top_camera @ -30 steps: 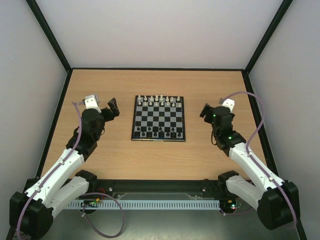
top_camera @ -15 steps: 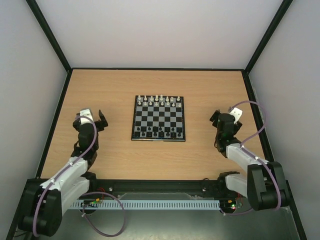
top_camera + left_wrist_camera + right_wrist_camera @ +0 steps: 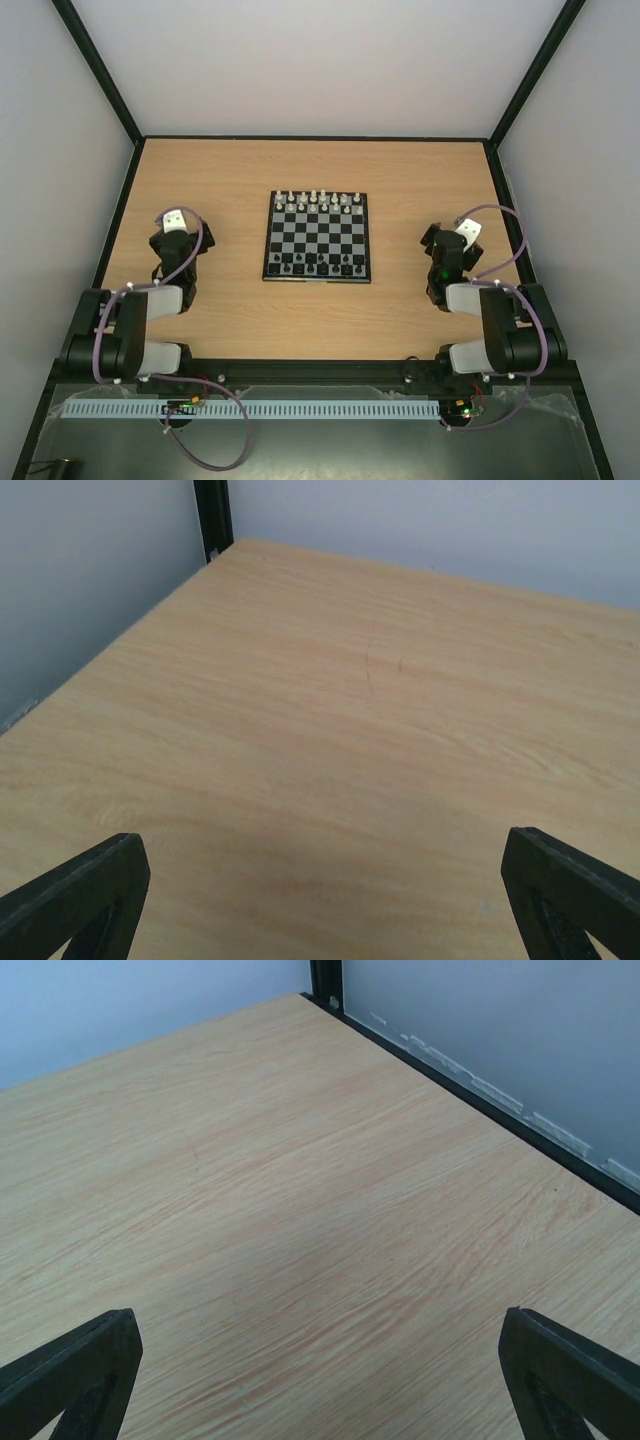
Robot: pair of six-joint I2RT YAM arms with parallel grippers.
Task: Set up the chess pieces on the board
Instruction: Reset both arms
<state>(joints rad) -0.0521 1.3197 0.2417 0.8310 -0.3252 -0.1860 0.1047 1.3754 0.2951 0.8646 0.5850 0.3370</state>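
The board [image 3: 318, 236] lies in the middle of the wooden table [image 3: 240, 180]. Tiny black chess pieces [image 3: 316, 263] stand along its near two rows. White pieces [image 3: 318, 202] line its far two rows. My left gripper [image 3: 180, 238] hangs well to the left of the board, low over the table, with the arm folded back. My right gripper [image 3: 437, 240] hangs to the right of the board in the same way. In the left wrist view my left gripper [image 3: 322, 858] is open over bare wood. My right gripper [image 3: 320, 1332] is open too, with nothing between its fingers.
Black frame posts and pale walls close in the table on the left [image 3: 213, 515], right [image 3: 327, 978] and back. Bare wood lies between each gripper and the board. The arm bases and a cable rail [image 3: 300, 408] run along the near edge.
Both arms have folded back toward their bases. Each gripper has moved away from the board, outward and nearer. Both stayed open and empty.
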